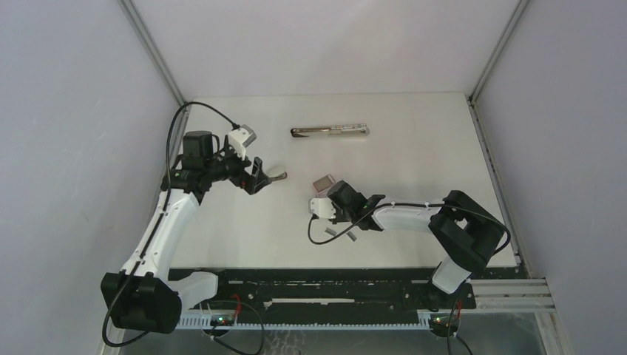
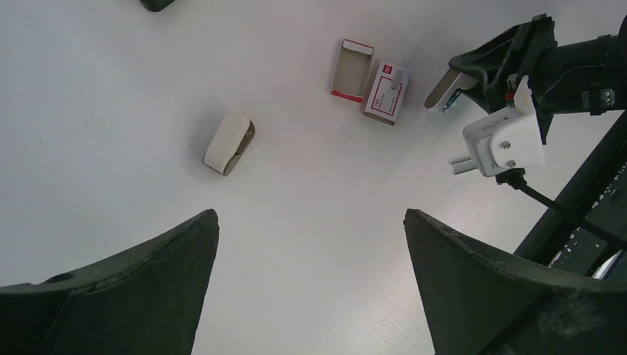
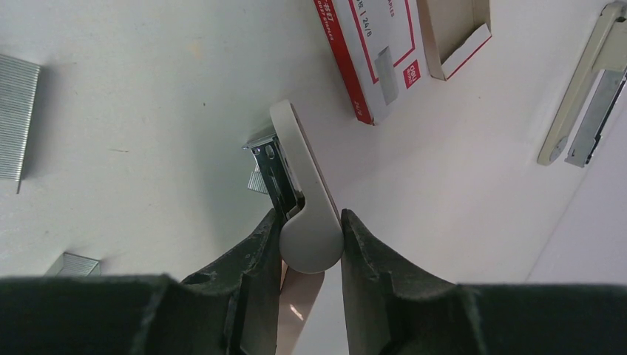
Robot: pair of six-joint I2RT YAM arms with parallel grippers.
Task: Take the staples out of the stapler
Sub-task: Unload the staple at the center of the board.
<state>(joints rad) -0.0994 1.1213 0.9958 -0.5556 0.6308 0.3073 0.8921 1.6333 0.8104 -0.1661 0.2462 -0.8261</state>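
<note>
**Unloading partly done: staples lie on the table, the stapler is in the right claw**

Standing by the table (image 1: 429, 148), I see the right claw (image 3: 310, 219) closed firmly on the rounded rear end of a small white stapler (image 3: 303, 185). Its two fingers press on both sides, and the stapler is held low at the table with its nose pointing away from the wrist. The metal channel under the white top is exposed at the front.

Several grey strips of staples (image 3: 16, 111) are already out and lie loose on the table near this claw. One is a wide block to the side, and a shorter piece (image 3: 74, 265) lies closer to the fingers. One more little strip (image 3: 257, 180) sits just at the mouth of the channel. I cannot tell if it rests on the table below or hangs from the stapler.

The left claw (image 2: 310, 222) hovers apart over the table with its fingers spread as wide as they go and nothing between them. A second small stapler (image 2: 229, 143) lies on the table under it. The red-and-white box (image 2: 386, 90) and its cardboard tray (image 2: 351, 69) lie side by side, and a long stapler (image 1: 329, 131) lies opened flat at the far side.

In my judgement most of the work is done. What is left is to be sure the channel is empty, and to let go of the stapler.
</note>
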